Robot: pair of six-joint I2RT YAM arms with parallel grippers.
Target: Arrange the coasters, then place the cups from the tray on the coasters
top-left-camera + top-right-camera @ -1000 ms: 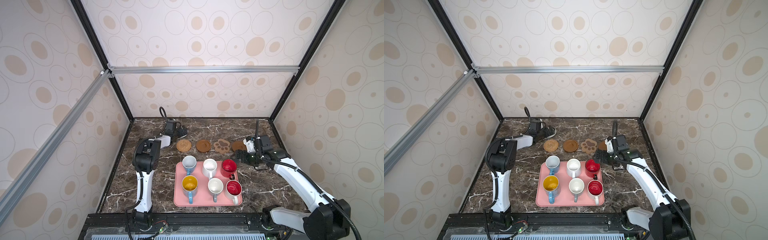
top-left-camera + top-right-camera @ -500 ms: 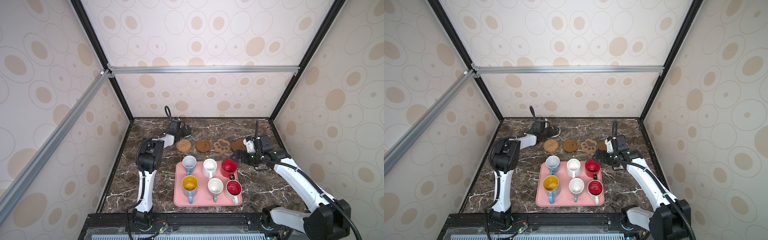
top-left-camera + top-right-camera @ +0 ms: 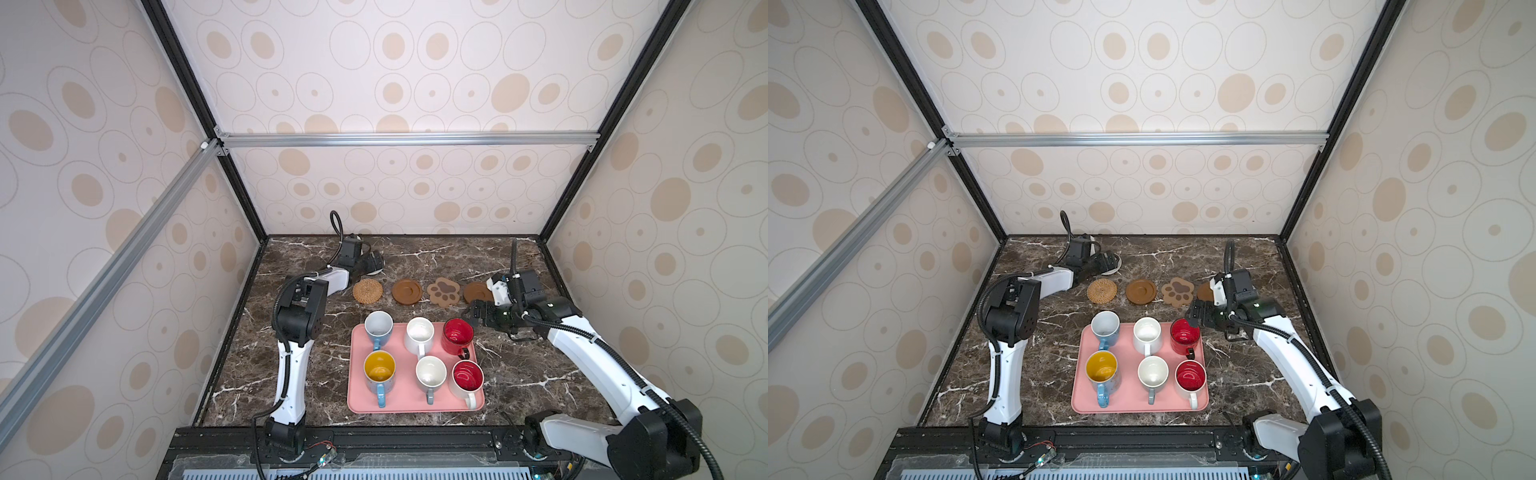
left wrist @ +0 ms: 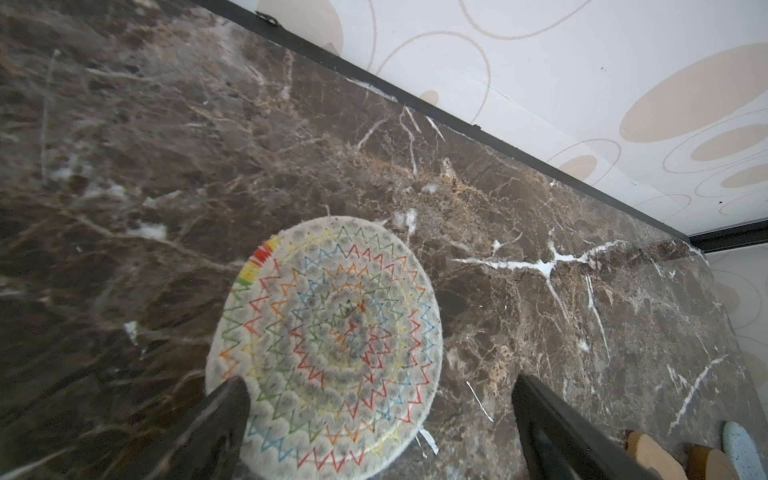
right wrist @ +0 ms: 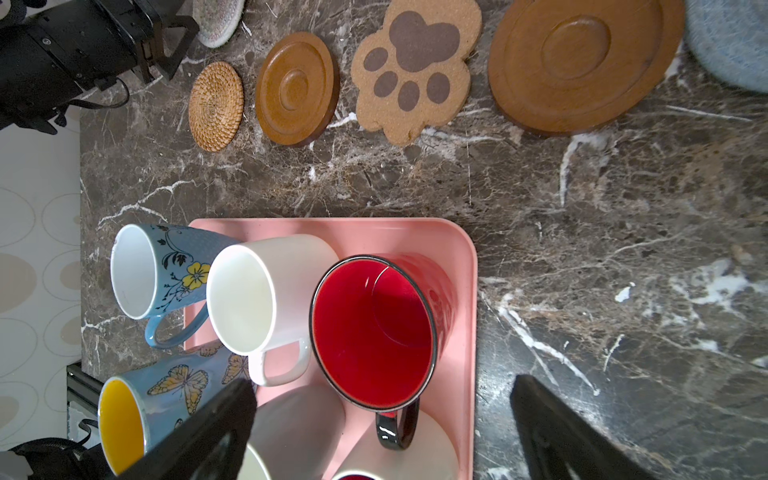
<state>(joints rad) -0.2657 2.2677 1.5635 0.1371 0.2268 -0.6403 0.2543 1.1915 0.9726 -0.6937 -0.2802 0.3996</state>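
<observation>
My left fingers (image 4: 220, 428) stand spread wide with nothing between them, low over the grey-white woven coaster (image 4: 328, 345). It lies flat on the marble tabletop (image 3: 532, 374) near the back wall. One tip overlaps its rim in the left wrist view, though I cannot tell whether it touches. My right fingers (image 5: 561, 436) are just as wide apart and empty, poised by the far right corner of the pink tray (image 3: 415, 405), just beside the all-red mug (image 3: 457, 334). Between the tray and the back wall four coasters lie in a line, each apart from the next: the tan rattan coaster (image 3: 368, 291), a brown disc (image 3: 407, 291), the paw-shaped coaster (image 3: 444, 292) and a second brown disc (image 3: 477, 292), partly hidden behind my right arm in both top views. The pale blue-grey coaster (image 5: 731, 41) shows only in the two wrist views, just beyond that second disc. All six mugs stand upright on the tray in two rows. The far row holds the blue mug with white inside (image 3: 378, 326), a white mug (image 3: 419, 332) and the all-red one; the near row holds the blue mug with yellow inside (image 3: 379, 370), a second white mug (image 3: 431, 374) and the white mug with red inside (image 3: 467, 376).
</observation>
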